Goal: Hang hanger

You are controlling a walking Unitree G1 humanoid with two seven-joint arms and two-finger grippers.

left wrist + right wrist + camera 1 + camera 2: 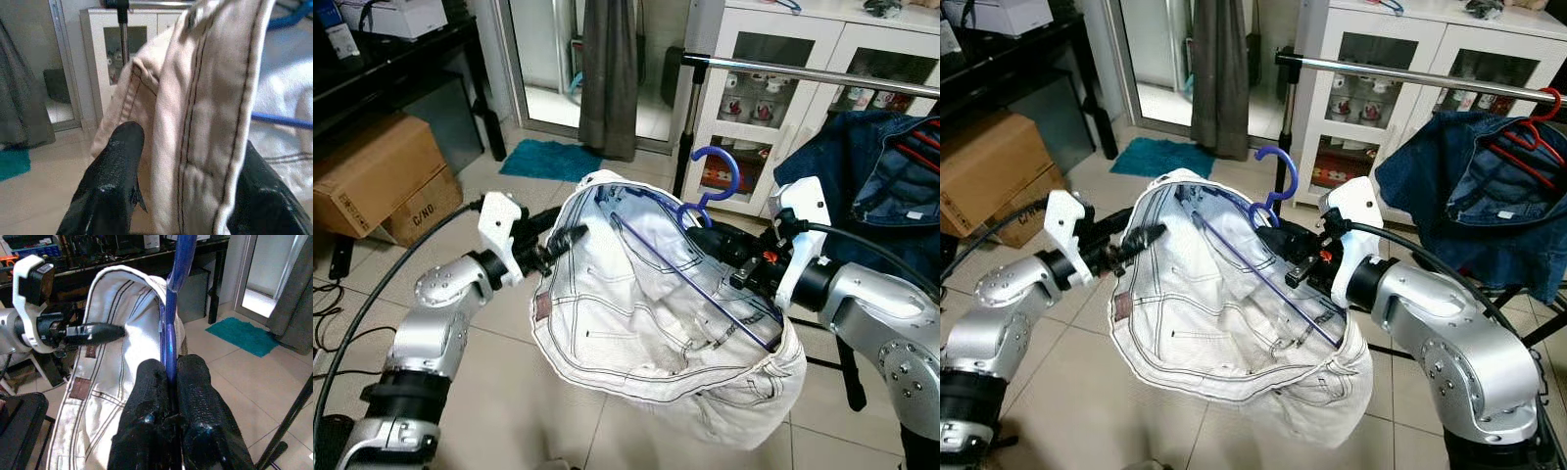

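Tiled room, chrome rail (pixel 1430 76) above right gripper (pixel 1285 257), clenched on blue plastic hanger (pixel 1276 186); left gripper (pixel 570 235) is open around white denim jeans (pixel 646 323) waistband; raise hook over rail, keeping fabric clear.

left gripper (pixel 576 235) is open around white jeans (pixel 656 323) | right gripper (pixel 700 233) holds blue hanger (pixel 710 186)

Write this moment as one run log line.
left gripper: open around white jeans | right gripper: shut on blue hanger | rail: hanger not hung
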